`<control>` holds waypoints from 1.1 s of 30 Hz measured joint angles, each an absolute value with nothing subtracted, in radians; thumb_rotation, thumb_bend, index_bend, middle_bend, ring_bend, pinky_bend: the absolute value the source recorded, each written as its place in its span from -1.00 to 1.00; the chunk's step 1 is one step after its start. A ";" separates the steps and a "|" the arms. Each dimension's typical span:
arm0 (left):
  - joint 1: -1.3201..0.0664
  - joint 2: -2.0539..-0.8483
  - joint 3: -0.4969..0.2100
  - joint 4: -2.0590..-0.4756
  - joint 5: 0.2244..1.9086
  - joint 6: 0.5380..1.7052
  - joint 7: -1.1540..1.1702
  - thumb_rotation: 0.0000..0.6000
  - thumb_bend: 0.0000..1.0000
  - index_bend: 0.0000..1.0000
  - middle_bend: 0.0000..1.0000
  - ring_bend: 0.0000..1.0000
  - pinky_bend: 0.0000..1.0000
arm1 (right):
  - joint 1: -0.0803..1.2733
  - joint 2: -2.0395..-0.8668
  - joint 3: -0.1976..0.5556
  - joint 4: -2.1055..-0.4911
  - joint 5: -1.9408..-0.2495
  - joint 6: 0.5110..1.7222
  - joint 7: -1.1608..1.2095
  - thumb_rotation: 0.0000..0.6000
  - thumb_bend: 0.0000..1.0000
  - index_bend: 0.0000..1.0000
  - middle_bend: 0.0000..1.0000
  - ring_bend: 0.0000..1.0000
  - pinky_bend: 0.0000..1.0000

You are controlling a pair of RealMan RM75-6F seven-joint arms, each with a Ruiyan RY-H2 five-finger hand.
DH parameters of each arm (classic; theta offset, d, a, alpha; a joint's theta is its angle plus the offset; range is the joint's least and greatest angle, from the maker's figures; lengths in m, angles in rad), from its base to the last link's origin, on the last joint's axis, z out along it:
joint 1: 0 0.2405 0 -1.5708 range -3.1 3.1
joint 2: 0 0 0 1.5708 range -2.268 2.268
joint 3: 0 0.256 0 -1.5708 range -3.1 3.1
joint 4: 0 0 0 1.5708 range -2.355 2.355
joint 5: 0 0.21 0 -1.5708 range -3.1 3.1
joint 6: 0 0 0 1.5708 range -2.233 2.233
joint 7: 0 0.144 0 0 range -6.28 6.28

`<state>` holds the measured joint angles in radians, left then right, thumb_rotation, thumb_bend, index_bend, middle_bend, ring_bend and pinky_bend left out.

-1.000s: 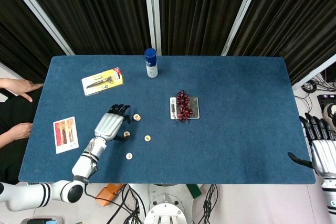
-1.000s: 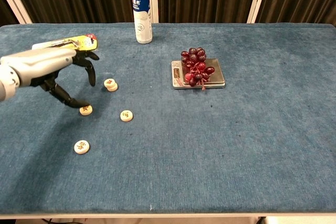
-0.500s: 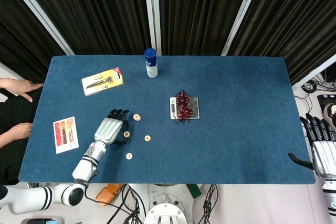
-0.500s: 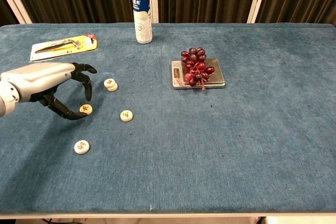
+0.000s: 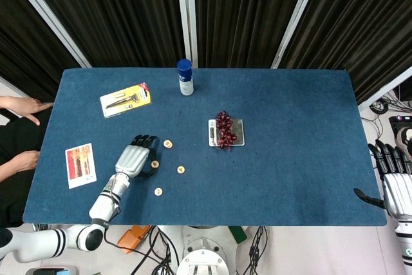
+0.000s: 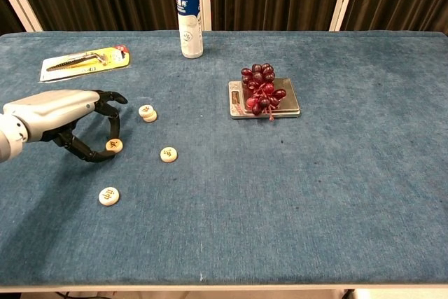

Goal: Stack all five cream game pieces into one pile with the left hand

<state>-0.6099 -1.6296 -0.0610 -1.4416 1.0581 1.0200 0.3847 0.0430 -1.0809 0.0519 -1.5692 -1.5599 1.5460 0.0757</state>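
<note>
Chest view first: the left hand (image 6: pixel 59 113) is seen low over the blue tabletop (image 6: pixel 280 194), its dark fingers (image 6: pixel 112 120) curled down around one cream game piece (image 6: pixel 114 145). That piece is pinched between thumb and fingertip, and whether it is lifted off the cloth cannot be told. Just beyond the fingertips, a short stack of cream pieces (image 6: pixel 147 113) is seen, apparently two high, apart from the hand. Another single cream piece (image 6: pixel 168 154) is found a little further out from the fingers, flat on the cloth. A fourth lone piece (image 6: pixel 108 196) is left near the tabletop's front edge, on the near side of the thumb.

From the head view, the same left hand (image 5: pixel 134 158) is shown palm down, with the held piece (image 5: pixel 154 165) at its fingertips and the small stack (image 5: pixel 167 143) just past them.

The right hand (image 5: pixel 394 181) is kept off the tabletop's far right edge, well away from everything, fingers spread and nothing held.

Well beyond the left fingers, a blue-capped bottle (image 6: pixel 187 14) is stood upright, a yellow packaged tool (image 6: pixel 85 61) is laid flat, and a bunch of dark grapes (image 6: pixel 261 89) is set on a small scale (image 6: pixel 290 106). A printed card (image 5: pixel 80 165) is laid to the left of the left wrist.
</note>
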 measured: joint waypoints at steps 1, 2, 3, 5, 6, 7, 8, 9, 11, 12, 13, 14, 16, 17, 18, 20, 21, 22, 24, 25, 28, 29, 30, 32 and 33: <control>-0.610 -1.630 -0.062 -1.439 1.060 1.020 0.386 0.93 -0.29 0.03 -0.91 -1.00 -1.00 | 0.043 -1.081 0.052 -1.570 -1.560 1.546 0.075 1.00 -0.65 -1.00 -0.89 -1.00 -0.94; -0.610 -1.629 -0.064 -1.437 1.063 1.020 0.388 0.94 -0.27 0.05 -0.91 -1.00 -1.00 | 0.043 -1.080 0.052 -1.571 -1.560 1.547 0.074 1.00 -0.65 -1.00 -0.89 -1.00 -0.94; -0.611 -1.627 -0.066 -1.437 1.063 1.020 0.389 0.94 -0.26 0.05 -0.91 -1.00 -1.00 | 0.043 -1.079 0.052 -1.572 -1.560 1.547 0.073 1.00 -0.65 -1.00 -0.89 -1.00 -0.94; -0.612 -1.621 -0.075 -1.440 1.065 1.021 0.388 0.95 -0.25 0.06 -0.91 -1.00 -1.00 | 0.042 -1.079 0.052 -1.573 -1.560 1.548 0.071 1.00 -0.65 -1.00 -0.89 -1.00 -0.94; -0.614 -1.618 -0.080 -1.444 1.067 1.022 0.386 0.95 -0.25 0.06 -0.91 -1.00 -1.00 | 0.042 -1.079 0.052 -1.573 -1.560 1.548 0.071 1.00 -0.65 -1.00 -0.89 -1.00 -0.94; -0.616 -1.615 -0.087 -1.449 1.068 1.023 0.384 0.95 -0.25 0.06 -0.91 -1.00 -1.00 | 0.042 -1.079 0.052 -1.573 -1.560 1.548 0.071 1.00 -0.65 -1.00 -0.89 -1.00 -0.94; -0.619 -1.610 -0.097 -1.457 1.069 1.023 0.380 0.94 -0.25 0.06 -0.91 -1.00 -1.00 | 0.042 -1.079 0.053 -1.573 -1.560 1.548 0.071 1.00 -0.65 -1.00 -0.89 -1.00 -0.94; -0.623 -1.606 -0.106 -1.463 1.069 1.022 0.376 0.94 -0.25 0.06 -0.91 -1.00 -1.00 | 0.042 -1.079 0.053 -1.573 -1.560 1.548 0.071 1.00 -0.65 -1.00 -0.89 -1.00 -0.94; -0.636 -1.599 -0.130 -1.473 1.065 1.013 0.370 0.94 -0.25 0.06 -0.91 -1.00 -1.00 | 0.042 -1.080 0.052 -1.571 -1.561 1.548 0.074 1.00 -0.65 -1.00 -0.89 -1.00 -0.94; -0.643 -1.598 -0.142 -1.476 1.060 1.008 0.368 0.94 -0.26 0.06 -0.91 -1.00 -1.00 | 0.042 -1.080 0.052 -1.570 -1.561 1.548 0.075 1.00 -0.65 -1.00 -0.89 -1.00 -0.94; -0.652 -1.597 -0.155 -1.477 1.053 1.001 0.367 0.94 -0.26 0.06 -0.91 -1.00 -1.00 | 0.042 -1.081 0.052 -1.569 -1.561 1.548 0.076 1.00 -0.65 -1.00 -0.89 -1.00 -0.94; -0.665 -1.599 -0.171 -1.477 1.041 0.991 0.366 0.94 -0.26 0.06 -0.91 -1.00 -1.00 | 0.041 -1.081 0.052 -1.567 -1.561 1.549 0.078 1.00 -0.65 -1.00 -0.89 -1.00 -0.94; -0.686 -1.604 -0.190 -1.471 1.018 0.973 0.369 0.94 -0.26 0.06 -0.91 -1.00 -1.00 | 0.040 -1.082 0.052 -1.563 -1.559 1.550 0.084 1.00 -0.65 -1.00 -0.89 -1.00 -0.94; -0.701 -1.609 -0.202 -1.464 1.002 0.961 0.375 0.94 -0.26 0.06 -0.91 -1.00 -1.00 | 0.038 -1.083 0.052 -1.559 -1.557 1.551 0.089 1.00 -0.65 -1.00 -0.89 -1.00 -0.94; -0.711 -1.615 -0.209 -1.457 0.989 0.953 0.380 0.94 -0.27 0.06 -0.91 -1.00 -1.00 | 0.037 -1.083 0.052 -1.556 -1.555 1.551 0.093 1.00 -0.65 -1.00 -0.89 -1.00 -0.94; -0.734 -1.632 -0.223 -1.438 0.959 0.940 0.397 0.94 -0.28 0.06 -0.91 -1.00 -1.00 | 0.035 -1.084 0.052 -1.548 -1.551 1.552 0.101 1.00 -0.65 -1.00 -0.89 -1.00 -0.94; -0.742 -1.640 -0.228 -1.429 0.948 0.936 0.403 0.94 -0.29 0.06 -0.91 -1.00 -1.00 | 0.034 -1.084 0.052 -1.545 -1.550 1.552 0.105 1.00 -0.65 -1.00 -0.89 -1.00 -0.94; -0.750 -1.648 -0.232 -1.421 0.938 0.932 0.409 0.94 -0.29 0.06 -0.91 -1.00 -1.00 | 0.033 -1.085 0.052 -1.542 -1.549 1.552 0.109 1.00 -0.65 -1.00 -0.89 -1.00 -0.94; -0.762 -1.663 -0.236 -1.403 0.921 0.927 0.420 0.94 -0.30 0.06 -0.91 -1.00 -1.00 | 0.032 -1.086 0.053 -1.535 -1.547 1.552 0.116 1.00 -0.65 -1.00 -0.89 -1.00 -0.94; -0.765 -1.667 -0.236 -1.396 0.914 0.925 0.423 0.95 -0.30 0.06 -0.91 -1.00 -1.00 | 0.032 -1.087 0.053 -1.533 -1.547 1.552 0.118 1.00 -0.65 -1.00 -0.89 -1.00 -0.94; -0.774 -1.678 -0.236 -1.379 0.893 0.921 0.431 0.94 -0.31 0.05 -0.91 -1.00 -1.00 | 0.032 -1.089 0.053 -1.525 -1.546 1.550 0.127 1.00 -0.65 -1.00 -0.89 -1.00 -0.94; -0.776 -1.681 -0.234 -1.374 0.887 0.921 0.435 0.94 -0.31 0.05 -0.91 -1.00 -1.00 | 0.032 -1.090 0.053 -1.522 -1.545 1.549 0.129 1.00 -0.65 -1.00 -0.89 -1.00 -0.94; -0.778 -1.683 -0.232 -1.371 0.884 0.921 0.439 0.95 -0.31 0.05 -0.91 -1.00 -1.00 | 0.033 -1.091 0.053 -1.520 -1.545 1.548 0.131 1.00 -0.65 -1.00 -0.89 -1.00 -0.94; -0.781 -1.685 -0.228 -1.364 0.877 0.923 0.449 0.94 -0.32 0.04 -0.91 -1.00 -1.00 | 0.033 -1.092 0.053 -1.517 -1.544 1.547 0.134 1.00 -0.65 -1.00 -0.89 -1.00 -0.94; -0.782 -1.685 -0.226 -1.362 0.874 0.923 0.452 0.94 -0.32 0.04 -0.91 -1.00 -1.00 | 0.032 -1.092 0.054 -1.516 -1.544 1.548 0.135 1.00 -0.65 -1.00 -0.89 -1.00 -0.94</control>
